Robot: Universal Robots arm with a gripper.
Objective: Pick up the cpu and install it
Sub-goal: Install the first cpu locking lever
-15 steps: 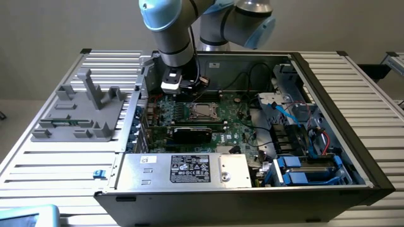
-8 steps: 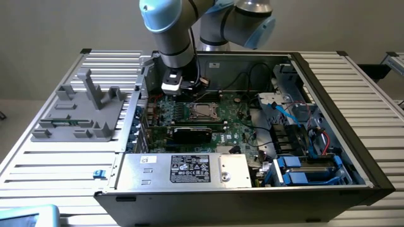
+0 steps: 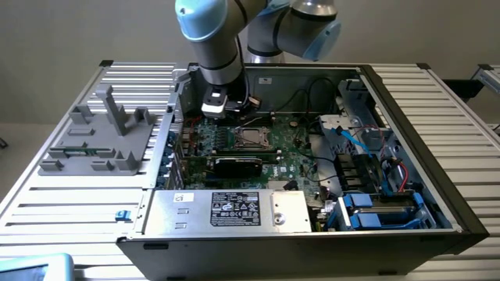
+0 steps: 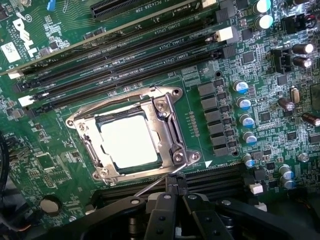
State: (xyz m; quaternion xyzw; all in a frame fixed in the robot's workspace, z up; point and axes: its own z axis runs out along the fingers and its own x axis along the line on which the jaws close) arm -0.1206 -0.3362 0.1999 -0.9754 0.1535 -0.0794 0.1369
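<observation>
Fingers (image 4: 171, 192): closed together, tips at the socket's thin lever wire (image 4: 150, 187); grip on it cannot be told | cpu (image 4: 131, 142): seated flat in socket (image 4: 172, 125), metal frame around it | socket: mid-motherboard (image 4: 50, 165), beside memory slots (image 4: 125, 55).

Open PC tower case (image 3: 297, 257) lies on its side on slatted aluminium bench (image 3: 70, 216). Grey plastic fixture (image 3: 102, 140) on bench, on the exterior view's left of the case. Small blue clip (image 3: 121, 215) on bench slats, just beside case. Inside the case: green motherboard (image 3: 293, 146), black expansion card (image 3: 238, 165) plugged across it, silver power supply (image 3: 226, 211) with black label along near wall, blue drive caddies (image 3: 367, 211) at the exterior view's right. Wrist view: black RAM slots (image 4: 130, 55) beside metal socket frame (image 4: 170, 125), row of blue-banded capacitors (image 4: 243, 103) near it, white Dell logo (image 4: 25, 35) on the board.
</observation>
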